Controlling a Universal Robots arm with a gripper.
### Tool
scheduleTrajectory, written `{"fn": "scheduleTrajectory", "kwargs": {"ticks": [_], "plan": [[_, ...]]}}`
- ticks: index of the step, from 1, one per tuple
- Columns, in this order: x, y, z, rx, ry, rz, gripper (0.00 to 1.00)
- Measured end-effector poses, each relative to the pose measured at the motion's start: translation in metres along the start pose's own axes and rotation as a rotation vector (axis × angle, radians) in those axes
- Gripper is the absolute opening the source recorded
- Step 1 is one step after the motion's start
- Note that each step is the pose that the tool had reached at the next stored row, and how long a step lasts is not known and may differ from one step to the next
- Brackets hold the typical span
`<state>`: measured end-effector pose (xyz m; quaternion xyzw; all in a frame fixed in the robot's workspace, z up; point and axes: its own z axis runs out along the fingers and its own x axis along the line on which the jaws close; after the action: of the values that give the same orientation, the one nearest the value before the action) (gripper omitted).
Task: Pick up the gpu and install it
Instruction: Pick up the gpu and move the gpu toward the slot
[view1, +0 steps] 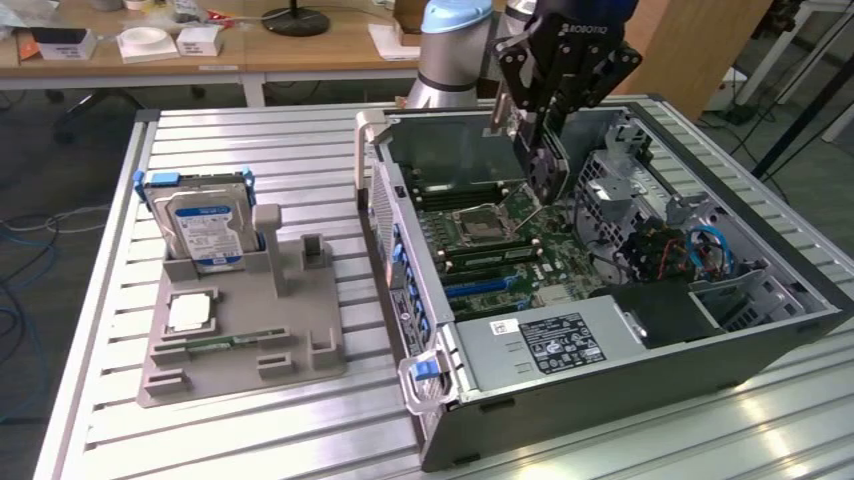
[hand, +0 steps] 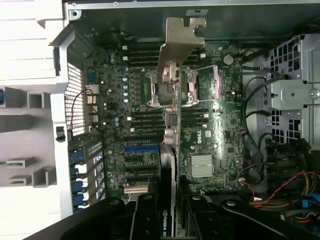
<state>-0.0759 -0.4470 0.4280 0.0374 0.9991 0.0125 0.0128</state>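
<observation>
Slatted metal counter (view1: 267, 430). At the exterior view's left, a grey fixture (view1: 240, 340) carries an upright hard drive (view1: 203, 235). To the right lies the open computer case (view1: 641, 395). Above its motherboard (hand: 210, 135), the gripper (hand: 169, 207) is clamped on the gpu (hand: 173, 107), held edge-on. Wooden desks (view1: 320, 50) stand behind.

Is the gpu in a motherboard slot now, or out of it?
Out. The gripper holds the gpu edge-down above the motherboard, over the processor socket.
</observation>
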Motion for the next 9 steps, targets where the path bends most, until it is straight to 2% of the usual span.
{"fn": "scheduleTrajectory", "kwargs": {"ticks": [6, 9], "plan": [[-0.0087, 0.0006, 0.0003, -0.0001, 0.0000, 0.000, 0.26], [-0.0096, 0.0007, 0.0002, 0.0000, 0.0000, 0.000, 0.26]]}}
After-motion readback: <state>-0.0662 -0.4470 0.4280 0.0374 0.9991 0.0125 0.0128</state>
